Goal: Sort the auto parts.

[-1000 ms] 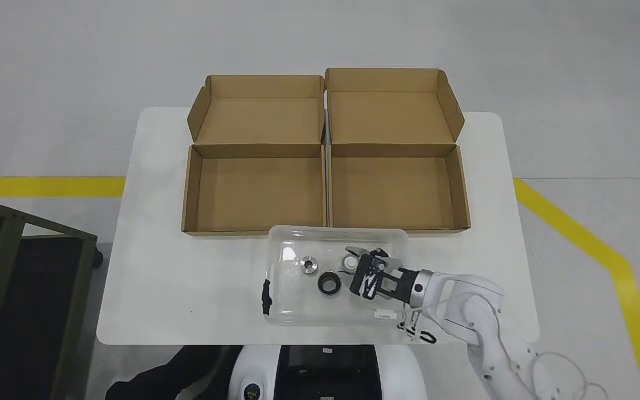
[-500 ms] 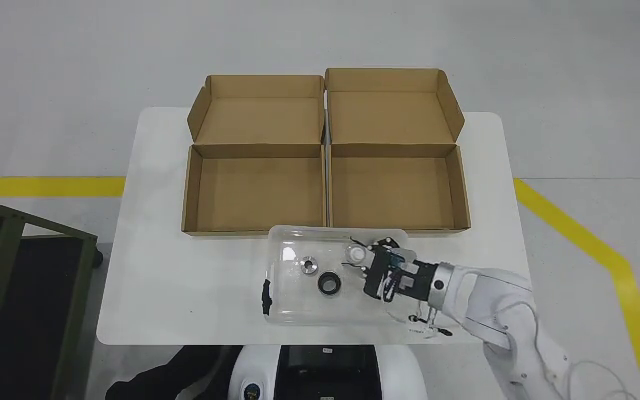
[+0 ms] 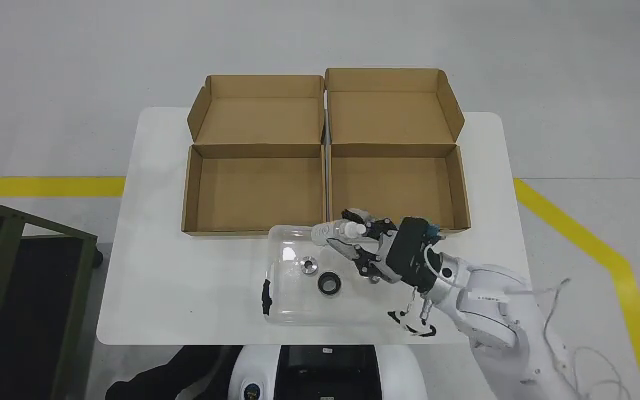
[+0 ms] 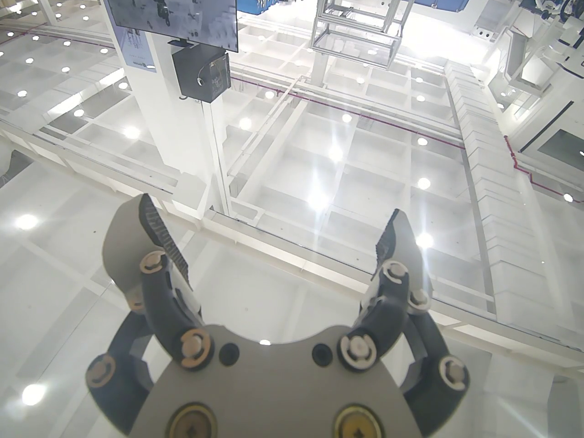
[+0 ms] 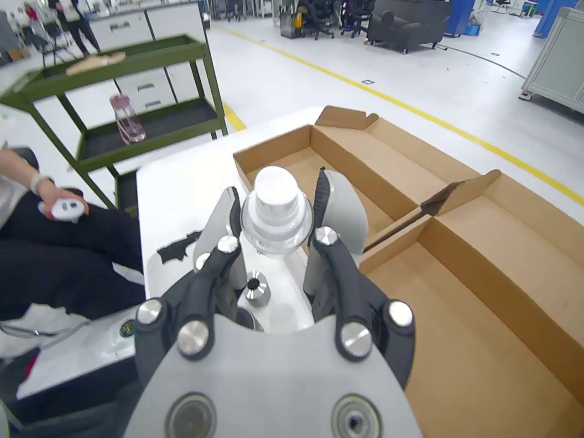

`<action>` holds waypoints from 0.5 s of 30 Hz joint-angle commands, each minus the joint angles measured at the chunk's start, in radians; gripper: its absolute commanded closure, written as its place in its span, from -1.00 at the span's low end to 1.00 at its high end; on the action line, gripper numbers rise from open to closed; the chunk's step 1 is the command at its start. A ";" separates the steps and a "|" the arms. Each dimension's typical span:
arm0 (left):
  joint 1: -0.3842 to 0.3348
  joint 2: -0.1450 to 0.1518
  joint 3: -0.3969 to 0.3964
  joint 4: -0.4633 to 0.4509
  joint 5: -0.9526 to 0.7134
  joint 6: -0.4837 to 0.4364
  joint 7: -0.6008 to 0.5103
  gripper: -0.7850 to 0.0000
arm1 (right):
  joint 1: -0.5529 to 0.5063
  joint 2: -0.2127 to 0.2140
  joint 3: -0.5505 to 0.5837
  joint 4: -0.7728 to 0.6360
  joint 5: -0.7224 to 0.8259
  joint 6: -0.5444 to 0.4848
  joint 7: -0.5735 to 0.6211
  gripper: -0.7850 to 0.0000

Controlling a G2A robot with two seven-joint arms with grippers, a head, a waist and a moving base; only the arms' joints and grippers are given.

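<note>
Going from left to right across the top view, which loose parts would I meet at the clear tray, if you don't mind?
black flat piece → silver metal part → black ring

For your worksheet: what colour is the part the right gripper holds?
The part is white, clearest in right wrist view.

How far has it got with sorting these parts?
Barely begun. Done: nothing, since the left box and right box are both empty. In hand: the right hand is shut on a white part, held above the tray. Left: put that part in a box, then deal with the silver part and black ring lying in the tray.
</note>
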 commanded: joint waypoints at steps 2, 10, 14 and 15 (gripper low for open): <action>0.000 0.000 0.000 0.000 0.000 0.000 0.000 -1.00 | 0.019 -0.005 0.006 0.012 0.153 0.044 -0.027 1.00; 0.000 0.000 0.000 0.000 0.000 0.000 0.000 -1.00 | 0.041 -0.005 0.059 -0.007 0.332 0.076 -0.044 1.00; 0.000 0.000 0.000 0.000 0.000 0.000 0.000 -1.00 | 0.041 -0.003 0.085 -0.027 0.387 0.067 -0.054 1.00; 0.000 0.000 0.000 0.000 0.000 0.000 0.000 -1.00 | 0.041 -0.003 0.091 -0.031 0.399 0.064 -0.056 1.00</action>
